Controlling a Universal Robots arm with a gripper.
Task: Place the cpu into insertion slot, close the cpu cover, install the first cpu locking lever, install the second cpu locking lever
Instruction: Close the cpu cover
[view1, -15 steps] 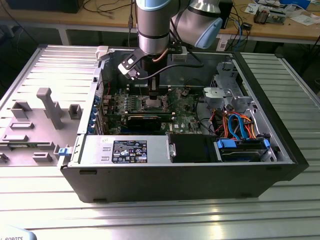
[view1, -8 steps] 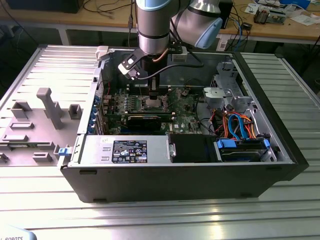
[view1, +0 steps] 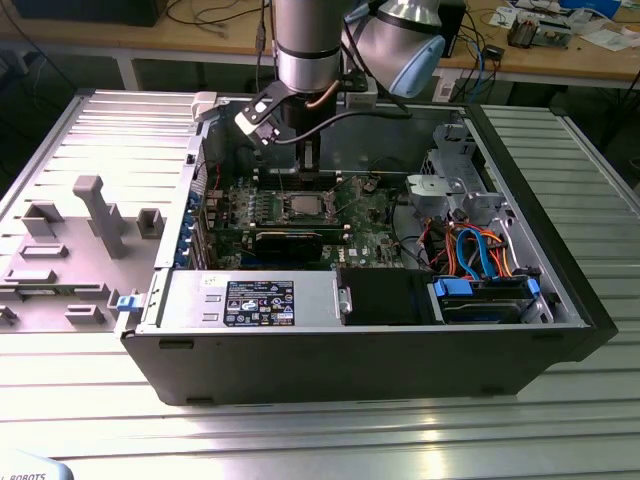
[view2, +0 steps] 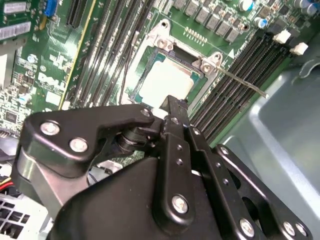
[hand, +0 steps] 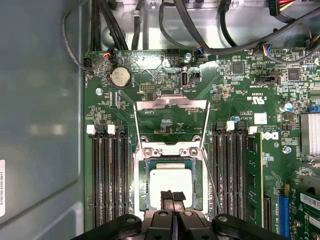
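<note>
Silvery-grey cpu (hand: 170, 179) lies seated in the insertion slot (hand: 144, 192), fingers (hand: 166, 196) pressed together

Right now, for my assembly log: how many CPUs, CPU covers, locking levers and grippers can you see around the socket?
cpu: 1
cpu cover: 1
locking levers: 2
gripper: 1
Total: 5
</note>
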